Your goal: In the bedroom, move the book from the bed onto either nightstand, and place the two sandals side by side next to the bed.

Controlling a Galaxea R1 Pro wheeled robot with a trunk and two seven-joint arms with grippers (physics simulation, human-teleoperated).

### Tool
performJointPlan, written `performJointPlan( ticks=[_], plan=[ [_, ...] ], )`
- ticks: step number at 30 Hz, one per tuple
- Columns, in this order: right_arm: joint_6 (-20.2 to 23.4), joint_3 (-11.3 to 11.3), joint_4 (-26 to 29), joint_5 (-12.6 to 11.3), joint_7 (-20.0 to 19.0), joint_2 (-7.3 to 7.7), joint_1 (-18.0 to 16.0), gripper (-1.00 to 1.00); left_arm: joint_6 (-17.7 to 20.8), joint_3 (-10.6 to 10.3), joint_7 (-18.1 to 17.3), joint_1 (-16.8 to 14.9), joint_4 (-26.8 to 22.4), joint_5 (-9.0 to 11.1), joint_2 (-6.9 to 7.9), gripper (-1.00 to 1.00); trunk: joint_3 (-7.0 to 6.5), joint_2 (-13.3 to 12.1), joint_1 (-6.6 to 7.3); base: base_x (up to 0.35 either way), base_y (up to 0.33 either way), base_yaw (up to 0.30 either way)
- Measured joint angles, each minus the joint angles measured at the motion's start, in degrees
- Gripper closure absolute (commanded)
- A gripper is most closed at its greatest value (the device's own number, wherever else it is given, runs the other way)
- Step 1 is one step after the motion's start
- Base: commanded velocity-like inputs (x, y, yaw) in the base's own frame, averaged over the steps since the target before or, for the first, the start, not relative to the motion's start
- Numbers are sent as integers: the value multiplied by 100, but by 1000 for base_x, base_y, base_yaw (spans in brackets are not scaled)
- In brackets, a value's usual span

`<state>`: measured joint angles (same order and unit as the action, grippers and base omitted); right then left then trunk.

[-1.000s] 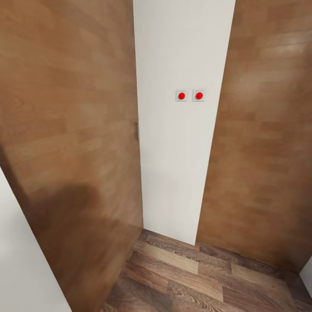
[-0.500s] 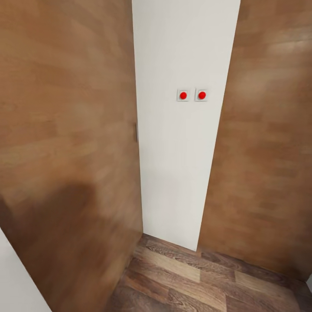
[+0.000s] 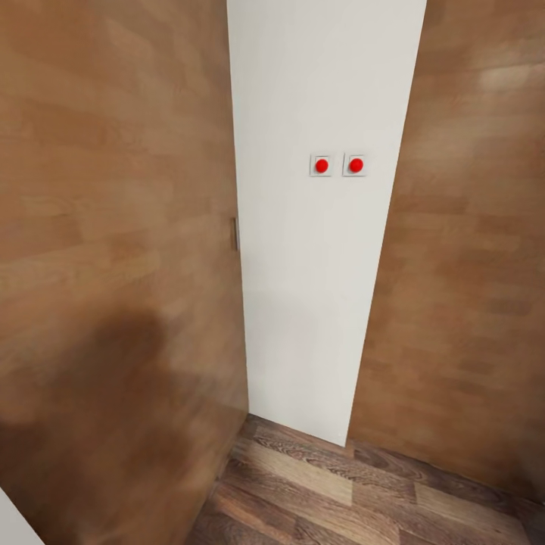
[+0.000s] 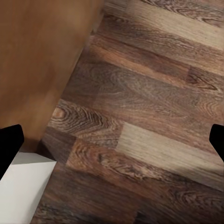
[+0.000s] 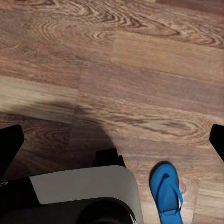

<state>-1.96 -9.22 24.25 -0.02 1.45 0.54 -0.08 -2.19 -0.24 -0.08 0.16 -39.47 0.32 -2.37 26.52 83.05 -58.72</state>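
One bright blue sandal (image 5: 166, 194) lies flat on the wood-plank floor (image 5: 140, 70) in the right wrist view, close beside the grey and black robot base (image 5: 79, 189). My right gripper (image 5: 112, 142) hangs open above the floor, its black fingertips (image 5: 9, 144) far apart with nothing between them. My left gripper (image 4: 112, 142) is open too, over bare floor planks (image 4: 140, 107) beside a brown wooden door (image 4: 37, 56). The book, the bed and the nightstand are out of view.
In the head view a narrow white wall strip (image 3: 318, 303) with two red-button switches (image 3: 337, 165) stands straight ahead. Brown wooden doors flank it, one at the left (image 3: 113, 227) and one at the right (image 3: 469, 265). Wood floor (image 3: 341, 492) lies below.
The whole head view has shifted: the doors and wall strip look slightly nearer, and the white wall at the lower left has almost slid out of the picture. The camera moved.
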Motion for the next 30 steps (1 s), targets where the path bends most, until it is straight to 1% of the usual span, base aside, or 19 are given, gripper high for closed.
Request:
performJointPlan(
  ticks=[6,19,24,30],
  plan=[
    [-1,-1,-1,-1,0,0,0,-100,1,0,0,0,-1,0,0,-100,0,0,0,2,0,-165],
    [-2,-1,-1,1,0,0,0,-100,1,0,-1,0,-3,0,0,-100,0,0,0,5,2,-251],
    [-1,1,-1,2,0,0,0,-100,4,0,0,0,-2,0,0,-100,0,0,2,174,80,-144],
    [0,1,0,1,0,0,0,-100,4,0,0,0,-3,0,0,-100,0,0,2,238,93,-33]
  ],
)
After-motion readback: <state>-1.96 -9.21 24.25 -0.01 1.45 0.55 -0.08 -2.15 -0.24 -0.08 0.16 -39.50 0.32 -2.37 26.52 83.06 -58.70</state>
